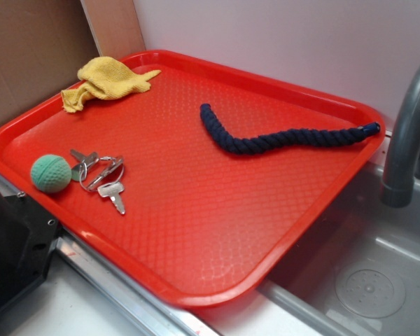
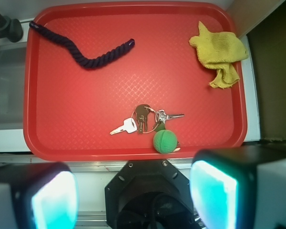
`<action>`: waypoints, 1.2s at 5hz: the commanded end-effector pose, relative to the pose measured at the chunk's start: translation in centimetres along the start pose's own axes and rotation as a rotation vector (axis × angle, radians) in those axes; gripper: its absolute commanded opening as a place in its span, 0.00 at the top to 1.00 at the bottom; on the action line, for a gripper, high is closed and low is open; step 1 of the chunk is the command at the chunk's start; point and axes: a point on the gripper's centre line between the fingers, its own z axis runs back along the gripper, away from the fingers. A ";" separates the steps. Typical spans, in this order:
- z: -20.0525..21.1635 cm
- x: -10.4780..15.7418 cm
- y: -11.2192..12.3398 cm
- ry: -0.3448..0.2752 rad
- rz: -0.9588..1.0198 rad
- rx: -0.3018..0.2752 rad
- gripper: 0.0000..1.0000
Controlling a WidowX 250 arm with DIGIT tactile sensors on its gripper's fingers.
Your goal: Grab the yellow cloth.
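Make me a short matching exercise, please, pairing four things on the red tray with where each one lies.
Things:
1. cloth
2. rope
3. ball
4. keys

Places:
A. stretched along the tray side nearest the wall
B. bunched in a tray corner, draped over the rim
C. fanned out on a ring, right beside the ball
D. close to the tray's edge, next to the keys

Pairs: 1-B, 2-A, 3-D, 4-C
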 end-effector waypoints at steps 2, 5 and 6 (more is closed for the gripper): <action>-3.0 1.8 3.3 -0.006 0.188 0.035 0.00; -13.8 6.6 14.5 -0.132 0.846 0.179 0.00; -16.5 8.0 15.7 -0.204 1.013 0.181 0.00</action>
